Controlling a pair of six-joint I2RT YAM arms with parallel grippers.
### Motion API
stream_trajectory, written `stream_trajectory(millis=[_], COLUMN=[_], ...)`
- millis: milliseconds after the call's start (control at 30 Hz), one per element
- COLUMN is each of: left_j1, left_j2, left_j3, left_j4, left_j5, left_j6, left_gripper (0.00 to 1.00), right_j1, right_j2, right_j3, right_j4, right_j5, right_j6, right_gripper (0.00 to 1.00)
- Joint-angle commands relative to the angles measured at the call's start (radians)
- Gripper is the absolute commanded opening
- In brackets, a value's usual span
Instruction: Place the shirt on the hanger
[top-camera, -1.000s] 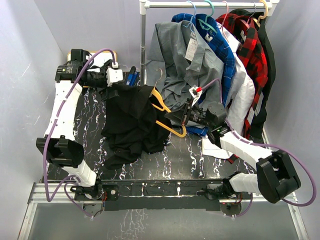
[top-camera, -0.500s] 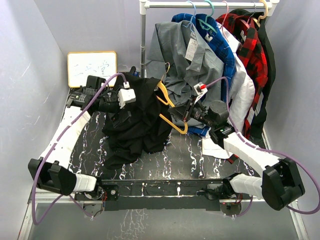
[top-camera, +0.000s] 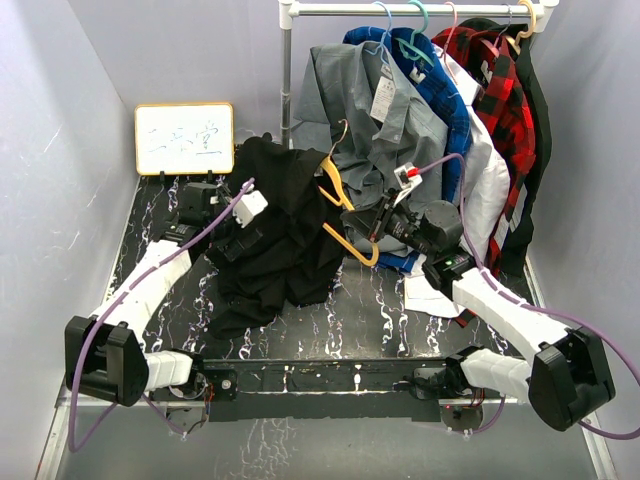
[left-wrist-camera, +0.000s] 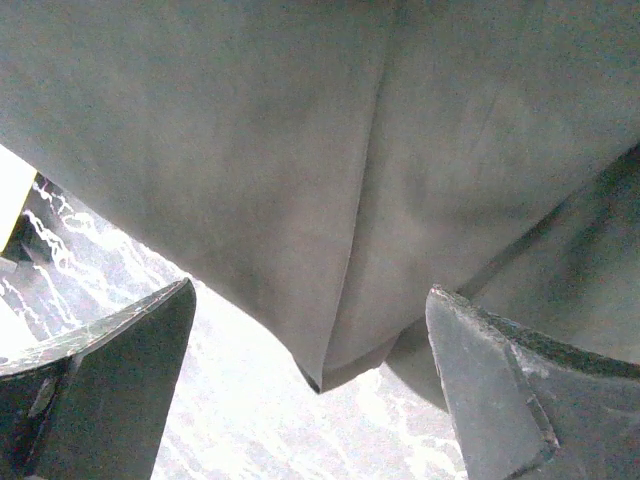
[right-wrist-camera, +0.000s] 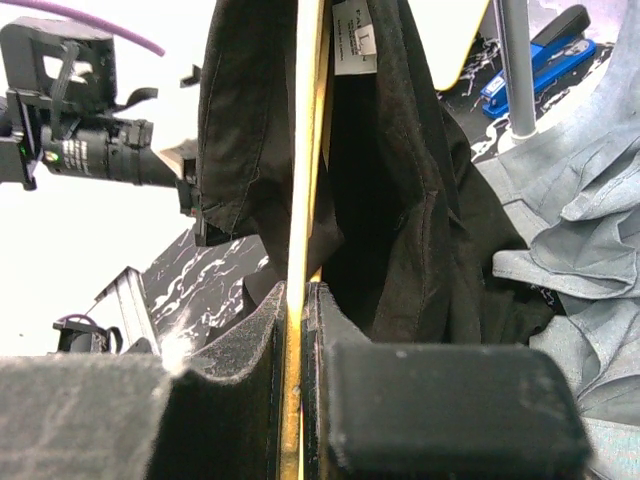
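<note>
- My right jaws are clamped tight on the yellow hanger (right-wrist-camera: 303, 180). Its thin bar is pinched between them and held tilted above the desk (top-camera: 370, 310).
- My left jaws stand wide apart and grip nothing. A fold of the black shirt (left-wrist-camera: 330, 180) hangs down between them; whether it touches them I cannot tell.
- The shirt sits bunched left of centre on the desk, its upper part raised against the hanger and the rest heaped on the marbled top.
- From my right wrist, the hanger's bar runs up into the shirt's opening, just beside the white label (right-wrist-camera: 352, 35).
- A grey shirt (top-camera: 360, 110) hangs close behind the hanger's hook.
</note>
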Motion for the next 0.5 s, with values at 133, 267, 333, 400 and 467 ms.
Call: stream_trajectory(millis=[133,267,333,400,467], left_j1=[0.04,0.051,0.056,0.059,0.064], left_j2=[-0.017,0.007,0.023,0.042,0.049], left_j3=[-0.019,-0.009,-0.007,-0.009,-0.017], left_j4=[0.012,-0.048,-0.084,-0.119,-0.132], left_j5=[0.002,0.057,0.085,0.107,0.125], left_j6=[0.143,0.17,0.189,0.206,0.21], left_gripper=[0.92,0.88,0.86,0.85,0.85], right_j1=[-0.009,-0.011,-0.012,-0.014,-0.016], right_j2=[-0.063,-0.062,-0.062,-0.063,-0.06], right_j3=[0.074,0.077,0.08,0.083,0.086], right_j4=[0.043,0.04,0.039,0.037,0.037], right_j5=[0.031,0.031,0.031,0.029,0.028], right_j6=[-0.04,-0.04,-0.04,-0.04,-0.04], right_gripper=[0.0,0.0,0.0,0.0,0.0])
